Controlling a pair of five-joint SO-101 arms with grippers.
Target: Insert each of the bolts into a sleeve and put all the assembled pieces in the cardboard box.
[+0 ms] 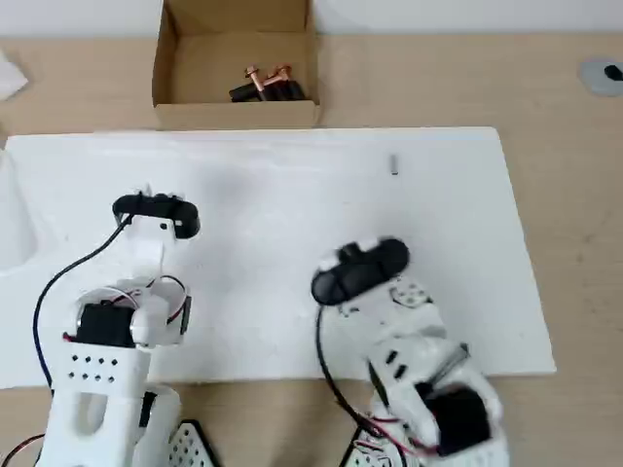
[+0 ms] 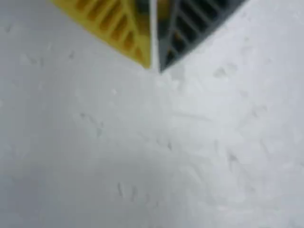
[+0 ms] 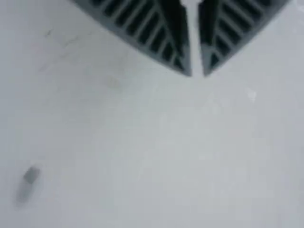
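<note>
One small grey piece [image 1: 393, 165] lies near the mat's [image 1: 467, 292] far edge, long axis pointing at that edge, nearer the right gripper [image 3: 195, 73]. Right gripper and left gripper [image 2: 154, 69] are both pinched closed, empty.

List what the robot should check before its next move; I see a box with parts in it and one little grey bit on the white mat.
1. Assembled pieces lie inside the cardboard box: ok.
2. Every piece is boxed: not ok; a small grey piece lies on the white mat, outside the box.
3. That piece is a bolt already in its sleeve: cannot tell.
4. Left gripper is shut and holds nothing: ok.
5. Right gripper is shut and holds nothing, with the grey piece in its wrist view: ok.
</note>
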